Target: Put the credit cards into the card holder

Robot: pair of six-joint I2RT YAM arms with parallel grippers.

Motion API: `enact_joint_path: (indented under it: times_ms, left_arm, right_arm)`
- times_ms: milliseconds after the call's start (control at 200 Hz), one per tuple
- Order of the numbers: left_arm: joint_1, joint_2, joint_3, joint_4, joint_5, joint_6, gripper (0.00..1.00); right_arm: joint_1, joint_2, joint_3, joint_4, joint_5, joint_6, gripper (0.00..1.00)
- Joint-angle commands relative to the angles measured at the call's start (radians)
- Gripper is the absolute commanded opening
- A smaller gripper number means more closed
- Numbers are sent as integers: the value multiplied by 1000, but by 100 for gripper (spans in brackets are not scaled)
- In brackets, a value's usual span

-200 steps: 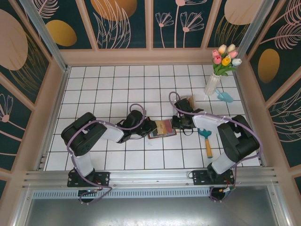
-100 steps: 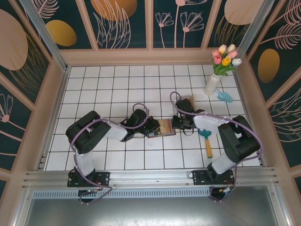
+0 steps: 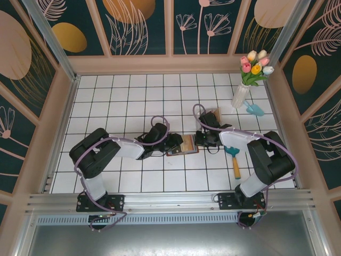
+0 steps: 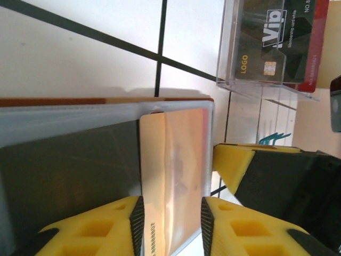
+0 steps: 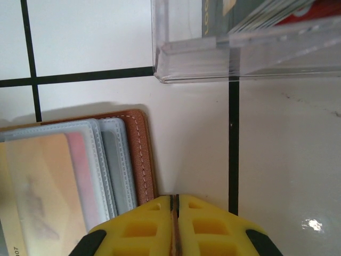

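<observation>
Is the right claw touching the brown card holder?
Touching. In the right wrist view, the right claw is shut with a thin brown edge of the card holder pinched between its yellow fingers.

The top external camera looks steeply down from the near side over the whole desk (image 3: 133, 90). Both wrist cameras look from close range, sharing the card holder (image 5: 144, 154) and clear tray (image 5: 213, 58).

1. The card holder (image 3: 184, 145) lies on the table (image 3: 117, 96), near the middle.
2. We see more than one card (image 4: 173, 176) inside it.
3. Behind it, to the right, a tray (image 4: 229, 53) holds more cards (image 4: 272, 37).
</observation>
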Motion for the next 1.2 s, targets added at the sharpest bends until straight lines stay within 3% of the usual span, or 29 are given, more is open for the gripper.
enact_joint_path:
  times_ms: [0, 375, 550, 751, 1196]
  left_arm:
    - [-2, -34, -28, -137, -59, 57, 38]
    - [-3, -78, 21, -250, -121, 134, 39]
    - [-3, -135, 58, -218, -83, 153, 22]
    - [-2, -51, 123, -210, -31, 154, 15]
    - [-24, 105, 281, -413, -88, 161, 8]
  right_arm:
    - [0, 13, -12, -47, 8, 9, 0]
    - [1, 21, 3, -53, 0, 4, 0]
    - [1, 19, 9, -60, 10, 6, 0]
    - [1, 22, 8, -57, 7, 6, 0]
    - [1, 19, 2, -55, 4, 8, 0]
